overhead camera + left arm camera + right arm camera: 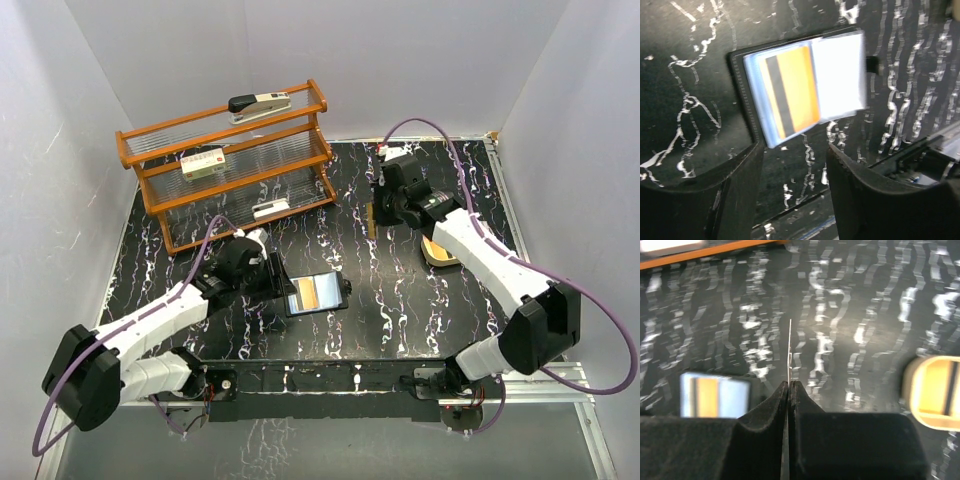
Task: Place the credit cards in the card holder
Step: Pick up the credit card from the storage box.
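Note:
The black card holder (342, 291) lies open on the table, its bluish lining up, with an orange card (313, 291) with a dark stripe in its left pocket. It also shows in the left wrist view (840, 75) with the orange card (792, 90), and in the right wrist view (735, 396). My left gripper (274, 277) is open and empty just left of the holder; in its wrist view (795, 150) the holder's near edge lies just beyond the fingertips. My right gripper (378, 214) is shut on a second card (790, 347), seen edge-on and held upright above the table, well right of the holder.
A tan oval tray (441, 254) sits under the right arm, with something orange in it (935, 390). A wooden rack (230, 165) with a stapler (260, 104) on top stands at the back left. White walls close in the table.

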You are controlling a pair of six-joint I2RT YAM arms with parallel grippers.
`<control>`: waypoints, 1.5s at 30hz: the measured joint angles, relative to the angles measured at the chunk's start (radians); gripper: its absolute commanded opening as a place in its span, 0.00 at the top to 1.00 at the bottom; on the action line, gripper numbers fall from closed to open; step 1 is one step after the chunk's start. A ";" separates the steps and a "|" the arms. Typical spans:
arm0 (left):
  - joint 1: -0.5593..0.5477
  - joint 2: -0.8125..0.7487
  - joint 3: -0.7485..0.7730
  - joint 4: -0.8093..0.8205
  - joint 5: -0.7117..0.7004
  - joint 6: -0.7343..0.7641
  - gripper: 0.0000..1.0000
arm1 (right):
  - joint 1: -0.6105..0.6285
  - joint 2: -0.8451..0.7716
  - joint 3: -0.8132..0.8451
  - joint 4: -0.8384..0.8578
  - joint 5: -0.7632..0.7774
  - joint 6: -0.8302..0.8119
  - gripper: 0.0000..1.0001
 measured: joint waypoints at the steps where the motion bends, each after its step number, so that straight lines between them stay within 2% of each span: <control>1: 0.000 -0.008 0.007 0.000 0.005 -0.005 0.47 | 0.018 -0.009 -0.001 0.013 -0.040 0.007 1.00; 6: 0.000 -0.083 0.035 0.019 0.058 -0.056 0.43 | 0.055 -0.070 -0.061 0.112 -0.247 0.064 1.00; 14: 0.000 -0.196 0.045 0.148 0.131 -0.141 0.45 | 0.056 -0.218 -0.319 0.382 -0.596 0.245 1.00; 20: 0.000 -0.200 0.055 0.255 0.170 -0.180 0.51 | 0.058 -0.312 -0.446 0.583 -0.769 0.389 1.00; 26: 0.000 -0.197 0.053 0.375 0.231 -0.224 0.58 | 0.058 -0.349 -0.473 0.685 -0.858 0.450 1.00; 28: 0.000 -0.197 0.050 0.427 0.252 -0.246 0.65 | 0.058 -0.352 -0.480 0.706 -0.879 0.463 1.00; 34: 0.001 -0.196 0.016 0.525 0.286 -0.291 0.97 | 0.055 -0.346 -0.509 0.761 -0.936 0.500 1.00; 37: 0.002 -0.190 0.002 0.537 0.290 -0.298 1.00 | 0.051 -0.346 -0.521 0.774 -0.941 0.512 1.00; 38: 0.002 -0.188 0.002 0.540 0.293 -0.298 1.00 | 0.050 -0.346 -0.528 0.776 -0.939 0.513 0.96; 42: 0.002 -0.188 -0.001 0.558 0.306 -0.302 1.00 | 0.046 -0.335 -0.537 0.775 -0.928 0.521 0.71; 45: 0.001 -0.189 -0.001 0.557 0.307 -0.296 1.00 | 0.051 -0.332 -0.543 0.761 -0.916 0.517 0.60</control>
